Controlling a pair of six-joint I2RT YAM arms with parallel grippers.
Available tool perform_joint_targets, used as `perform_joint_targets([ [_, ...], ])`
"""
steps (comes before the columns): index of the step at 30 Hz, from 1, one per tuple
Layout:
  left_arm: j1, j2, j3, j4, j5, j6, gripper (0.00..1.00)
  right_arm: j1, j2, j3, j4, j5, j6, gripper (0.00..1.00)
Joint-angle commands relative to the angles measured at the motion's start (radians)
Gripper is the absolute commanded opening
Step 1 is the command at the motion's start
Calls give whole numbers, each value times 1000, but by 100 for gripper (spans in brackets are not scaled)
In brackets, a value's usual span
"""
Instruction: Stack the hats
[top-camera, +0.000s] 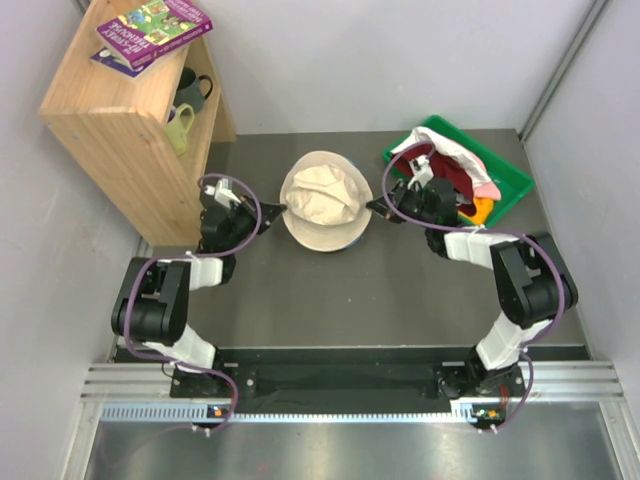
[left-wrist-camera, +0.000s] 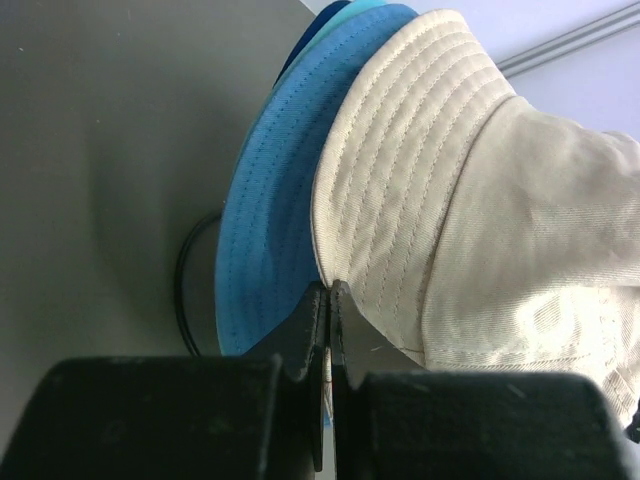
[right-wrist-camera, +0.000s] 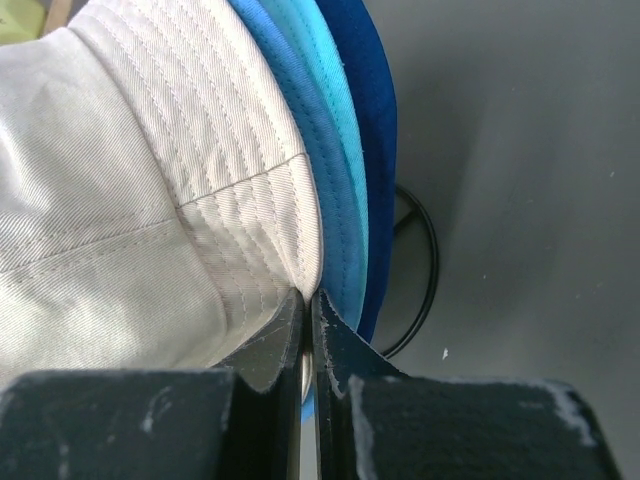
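Observation:
A beige hat (top-camera: 325, 200) lies on top of a stack of blue and teal hats at the table's middle. In the left wrist view the beige hat (left-wrist-camera: 480, 200) covers a blue hat (left-wrist-camera: 270, 230). In the right wrist view the beige hat (right-wrist-camera: 120, 200) sits over blue (right-wrist-camera: 315, 150), teal (right-wrist-camera: 338, 100) and dark blue (right-wrist-camera: 378, 150) brims. My left gripper (top-camera: 268, 208) (left-wrist-camera: 328, 285) is shut on the beige brim's left edge. My right gripper (top-camera: 378, 208) (right-wrist-camera: 308, 293) is shut on its right edge. White (top-camera: 455, 155), dark red (top-camera: 460, 180) and orange-yellow (top-camera: 482, 210) hats lie in the tray.
The stack rests on a black wire stand (left-wrist-camera: 185, 280) (right-wrist-camera: 425, 260). A green tray (top-camera: 515, 180) stands at the back right, close behind my right arm. A wooden shelf (top-camera: 110, 130) with mugs (top-camera: 190, 90) and books (top-camera: 150, 30) stands at the back left.

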Motion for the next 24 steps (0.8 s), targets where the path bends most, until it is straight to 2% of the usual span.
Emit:
perform_joint_targets([
  [1,25,39,39,-170,-67,109,0,27,-46,14,-149,131,-108,0],
  [8,23,70,224,-282,60,221,0,132,-184,-51,-216,151,-140,0],
  [10,22,103,289,-311,98,264,0,163,-230,-58,-261,144,-152,5],
  [11,23,117,310,-320,135,276,0,165,-242,-63,-270,115,-154,9],
  [12,22,130,332,-330,152,302,0,165,-271,-75,-282,98,-148,25],
  [15,22,163,398,-354,213,353,0,151,-349,-72,-337,92,-157,51],
  [19,22,177,419,-370,252,411,0,73,-435,-29,-367,32,-181,62],
  [24,22,180,430,-367,299,454,0,-8,-396,79,-309,-106,-221,64],
])
